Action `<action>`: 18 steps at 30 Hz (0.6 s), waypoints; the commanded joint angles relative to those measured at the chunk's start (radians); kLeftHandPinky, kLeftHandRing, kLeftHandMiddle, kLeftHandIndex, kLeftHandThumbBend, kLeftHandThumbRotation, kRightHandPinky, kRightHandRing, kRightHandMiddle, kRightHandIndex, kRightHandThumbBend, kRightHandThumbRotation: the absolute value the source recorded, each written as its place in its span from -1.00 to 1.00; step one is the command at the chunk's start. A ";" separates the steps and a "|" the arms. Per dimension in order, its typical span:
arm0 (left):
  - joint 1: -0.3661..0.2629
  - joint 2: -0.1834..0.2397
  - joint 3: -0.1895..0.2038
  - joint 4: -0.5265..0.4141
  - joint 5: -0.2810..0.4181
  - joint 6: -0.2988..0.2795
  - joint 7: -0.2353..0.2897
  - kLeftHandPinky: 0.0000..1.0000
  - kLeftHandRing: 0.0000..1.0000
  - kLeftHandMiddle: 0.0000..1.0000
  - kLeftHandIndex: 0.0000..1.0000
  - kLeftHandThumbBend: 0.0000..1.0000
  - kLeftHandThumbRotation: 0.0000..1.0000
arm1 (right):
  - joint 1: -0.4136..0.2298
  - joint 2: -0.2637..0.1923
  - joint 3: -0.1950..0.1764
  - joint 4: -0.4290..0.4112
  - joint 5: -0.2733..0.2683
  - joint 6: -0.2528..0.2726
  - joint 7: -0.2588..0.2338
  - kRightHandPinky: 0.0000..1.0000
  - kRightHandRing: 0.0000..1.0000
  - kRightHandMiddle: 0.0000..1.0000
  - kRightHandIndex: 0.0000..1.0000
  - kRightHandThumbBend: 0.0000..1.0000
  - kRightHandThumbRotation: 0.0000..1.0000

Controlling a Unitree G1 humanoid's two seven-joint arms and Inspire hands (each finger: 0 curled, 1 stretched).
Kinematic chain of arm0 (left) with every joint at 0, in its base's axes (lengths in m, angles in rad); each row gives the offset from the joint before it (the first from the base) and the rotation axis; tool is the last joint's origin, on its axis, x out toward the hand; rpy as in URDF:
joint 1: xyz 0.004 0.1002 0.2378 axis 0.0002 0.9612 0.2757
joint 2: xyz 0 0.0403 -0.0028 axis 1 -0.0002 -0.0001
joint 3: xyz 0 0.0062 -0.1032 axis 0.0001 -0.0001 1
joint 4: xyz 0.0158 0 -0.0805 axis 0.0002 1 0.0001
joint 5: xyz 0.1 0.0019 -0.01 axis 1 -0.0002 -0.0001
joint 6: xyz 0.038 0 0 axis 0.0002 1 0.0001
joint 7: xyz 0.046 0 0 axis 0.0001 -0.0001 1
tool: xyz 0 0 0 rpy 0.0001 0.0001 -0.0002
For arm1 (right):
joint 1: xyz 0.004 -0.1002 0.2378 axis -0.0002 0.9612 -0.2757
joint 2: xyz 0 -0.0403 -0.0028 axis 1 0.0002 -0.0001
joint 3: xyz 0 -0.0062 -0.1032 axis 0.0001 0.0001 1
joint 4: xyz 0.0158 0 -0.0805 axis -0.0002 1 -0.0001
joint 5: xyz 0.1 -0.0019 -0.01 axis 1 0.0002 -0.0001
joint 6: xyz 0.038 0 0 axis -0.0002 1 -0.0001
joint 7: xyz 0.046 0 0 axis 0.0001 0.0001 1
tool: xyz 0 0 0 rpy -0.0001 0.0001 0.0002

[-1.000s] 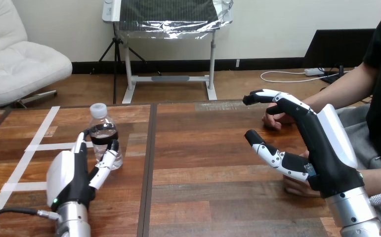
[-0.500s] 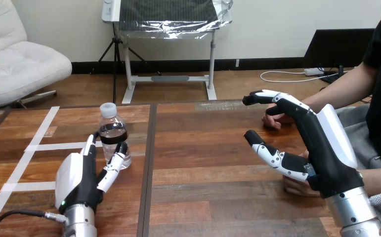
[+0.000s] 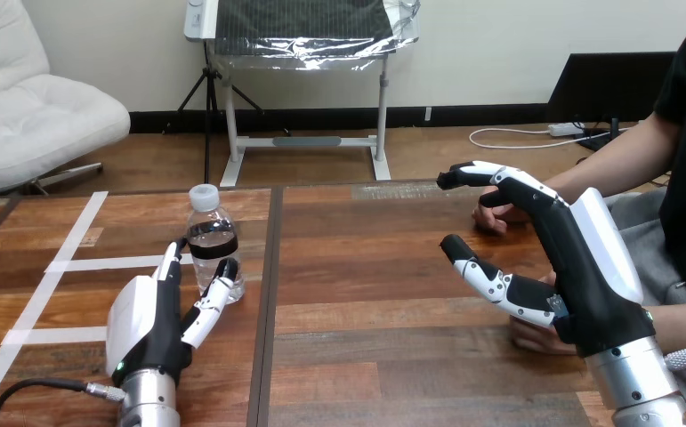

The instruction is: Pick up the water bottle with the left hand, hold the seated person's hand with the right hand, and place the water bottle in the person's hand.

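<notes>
A clear water bottle (image 3: 212,240) with a white cap and a dark label stands upright left of the table's middle seam. My left hand (image 3: 148,325) is shut on it, fingers curled behind its left side and thumb against its lower right. My right hand (image 3: 579,267) is open at the right, fingers stretched forward and thumb out to the left. One person's hand (image 3: 497,216) rests on the table just beyond my right fingertips. Another person's hand (image 3: 535,336) lies under my right palm, mostly hidden; I cannot tell whether they touch.
The wooden table (image 3: 366,267) has a dark seam down its middle and white tape lines (image 3: 54,267) on its left part. The person sits at the right side, a forearm (image 3: 615,165) reaching in over the table's far right corner.
My left hand has slid to the right with the bottle in it, towards the middle seam. My right hand and the person's hands have stayed where they were.
</notes>
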 commanded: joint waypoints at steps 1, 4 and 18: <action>-0.031 -0.002 -0.010 -0.076 0.023 0.005 -0.005 0.65 0.79 0.87 0.89 0.06 0.97 | -0.066 0.001 -0.007 -0.032 0.007 -0.008 -0.010 0.42 0.60 0.60 0.42 -0.18 -0.78; -0.029 -0.002 -0.011 -0.085 0.025 0.012 -0.010 0.65 0.79 0.87 0.89 0.06 0.97 | -0.067 0.002 -0.008 -0.031 0.003 -0.008 -0.014 0.42 0.59 0.60 0.42 -0.17 -0.79; -0.022 -0.003 -0.010 -0.101 0.024 0.027 -0.014 0.65 0.79 0.88 0.90 0.07 0.97 | -0.065 0.002 -0.007 -0.032 0.008 -0.005 -0.010 0.41 0.59 0.60 0.42 -0.17 -0.79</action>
